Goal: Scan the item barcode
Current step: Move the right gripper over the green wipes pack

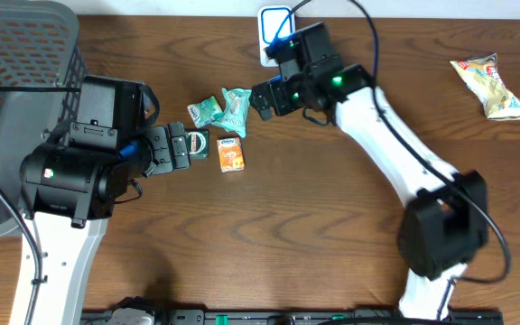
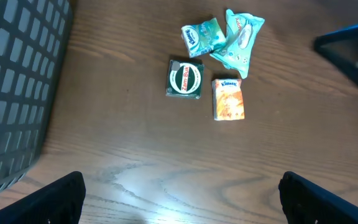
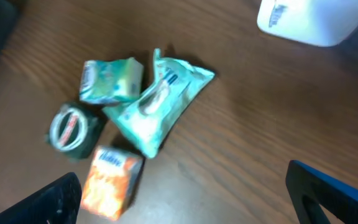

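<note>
Took the orange box [image 1: 231,154] as landmark. Found wide bare surface [image 1: 314,235] below and right of it in the overhead view, crossed only by the right arm. Noted basket [image 1: 21,63] well left of it at the surface edge, snack bag [image 1: 493,86] far right of it near the opposite edge, and white device [image 1: 273,27] above it at the far edge.

Logged four items in one tight cluster: green tin [image 1: 197,143] just left of the orange box, small packet [image 1: 204,111] and big packet [image 1: 236,110] just above it, the packets touching each other.

Found left gripper [image 1: 186,147] with jaws spread wide, clamped on nothing, over the green tin just left of the orange box. Found right gripper [image 1: 262,99] with jaws likewise apart and empty, up and right of the orange box, beside the big packet.

Left wrist view: sharp on tin label and box face, with the whole cluster well ahead of the fingers [image 2: 55,199] and nothing between them, a gap not readable from overhead. Right wrist view: blurred, with the same cluster plus a corner of the white device. Snack bag seen from overhead only.
</note>
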Controlling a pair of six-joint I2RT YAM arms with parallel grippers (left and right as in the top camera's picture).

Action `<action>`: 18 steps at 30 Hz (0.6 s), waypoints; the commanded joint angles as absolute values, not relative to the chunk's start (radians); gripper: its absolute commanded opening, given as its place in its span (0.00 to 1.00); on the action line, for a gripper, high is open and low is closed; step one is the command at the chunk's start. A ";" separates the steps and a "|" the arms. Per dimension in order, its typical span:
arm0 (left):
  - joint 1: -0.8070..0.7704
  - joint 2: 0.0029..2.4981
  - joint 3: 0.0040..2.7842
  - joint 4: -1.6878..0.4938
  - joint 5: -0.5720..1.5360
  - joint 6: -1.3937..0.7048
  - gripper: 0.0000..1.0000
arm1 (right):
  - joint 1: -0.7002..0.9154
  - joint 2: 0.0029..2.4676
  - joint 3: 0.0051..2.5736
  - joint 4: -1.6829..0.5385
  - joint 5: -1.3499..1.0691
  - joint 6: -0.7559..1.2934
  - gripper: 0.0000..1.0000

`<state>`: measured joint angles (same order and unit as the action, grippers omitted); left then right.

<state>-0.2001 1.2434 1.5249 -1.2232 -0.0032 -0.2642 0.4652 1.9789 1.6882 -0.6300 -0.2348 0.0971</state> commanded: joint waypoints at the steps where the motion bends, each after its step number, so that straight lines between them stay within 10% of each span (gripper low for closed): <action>1: -0.202 1.242 1.536 -1.224 -0.012 -0.263 0.98 | 0.472 2.064 1.687 -0.533 -0.274 0.142 0.99; 18: -0.202 1.242 1.536 -1.224 -0.012 -0.263 0.98 | 0.493 2.178 1.687 -0.237 -0.235 0.270 0.99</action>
<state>-0.2001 1.2434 1.5249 -1.2232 -0.0032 -0.2646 0.4789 2.1479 1.6833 -0.2409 -0.2497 0.2558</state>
